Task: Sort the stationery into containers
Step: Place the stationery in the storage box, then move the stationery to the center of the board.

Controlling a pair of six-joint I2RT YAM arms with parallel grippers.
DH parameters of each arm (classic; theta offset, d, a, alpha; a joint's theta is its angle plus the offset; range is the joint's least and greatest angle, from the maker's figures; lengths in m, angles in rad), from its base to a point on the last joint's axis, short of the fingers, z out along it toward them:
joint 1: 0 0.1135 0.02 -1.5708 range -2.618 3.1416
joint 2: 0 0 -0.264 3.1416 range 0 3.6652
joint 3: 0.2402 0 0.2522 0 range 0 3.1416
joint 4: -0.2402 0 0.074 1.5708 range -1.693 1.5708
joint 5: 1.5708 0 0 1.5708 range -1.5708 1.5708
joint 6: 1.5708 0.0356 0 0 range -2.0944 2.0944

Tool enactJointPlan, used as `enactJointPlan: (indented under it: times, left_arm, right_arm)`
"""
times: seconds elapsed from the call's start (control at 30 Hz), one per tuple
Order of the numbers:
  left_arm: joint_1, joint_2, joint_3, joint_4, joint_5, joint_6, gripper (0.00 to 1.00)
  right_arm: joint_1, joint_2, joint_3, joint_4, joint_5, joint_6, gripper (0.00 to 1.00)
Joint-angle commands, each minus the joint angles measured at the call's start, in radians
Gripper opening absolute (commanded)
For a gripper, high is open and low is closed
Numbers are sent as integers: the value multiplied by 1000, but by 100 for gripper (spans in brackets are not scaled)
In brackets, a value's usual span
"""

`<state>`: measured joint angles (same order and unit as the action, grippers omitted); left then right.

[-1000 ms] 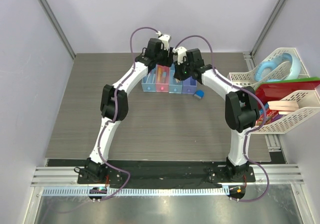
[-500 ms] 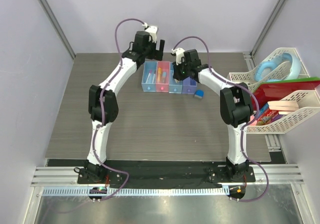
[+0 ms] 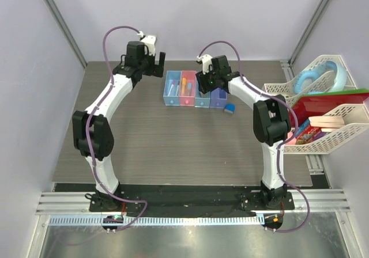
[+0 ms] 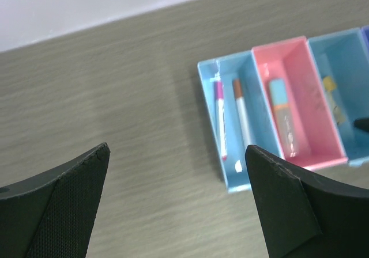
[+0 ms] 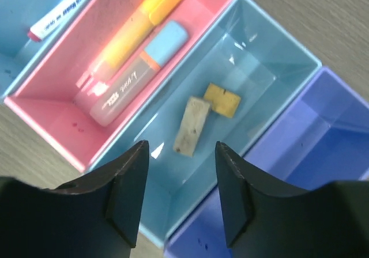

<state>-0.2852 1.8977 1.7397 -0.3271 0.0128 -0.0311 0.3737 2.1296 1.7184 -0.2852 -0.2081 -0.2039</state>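
Observation:
The containers (image 3: 195, 89) are four joined boxes at the back of the table. In the left wrist view the left light blue box (image 4: 230, 125) holds a pink-capped pen (image 4: 220, 117) and a brown-red pen (image 4: 241, 111). The pink box (image 5: 69, 105) holds a yellow marker (image 5: 135, 30) and a blue-capped clear tube (image 5: 138, 74). Two tan erasers (image 5: 191, 125) lie on the floor of the second light blue box (image 5: 259, 74). My right gripper (image 5: 181, 148) hangs open just above them, holding nothing. My left gripper (image 4: 176, 150) is wide open over bare table, left of the boxes. A small blue block (image 3: 229, 109) lies loose on the table, by the right end of the row.
The purple box (image 5: 323, 131) at the right end shows nothing inside. White mesh baskets (image 3: 340, 134) with books and a blue ring (image 3: 314, 79) stand at the right edge. The back wall runs close behind the boxes.
My left arm has swung away from above the boxes to the left. The right arm has stayed over the second light blue box.

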Motion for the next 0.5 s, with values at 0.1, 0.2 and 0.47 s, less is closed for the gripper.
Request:
enactJointPlan:
  times: [0.1,0.2,0.47]
  left_arm:
    - [4,-164,-187,-1,79,141,100]
    - [4,-206,-247,-6,75,165,100]
    - [4,-298,-382,-3,111,197,100]
  right_arm:
    - [-21,-305,-129,-93,73,-34,59]
    - [-90,-426,-213,-135,76,13,58]
    - [-255,-531,-398,-221,-37,-114,66]
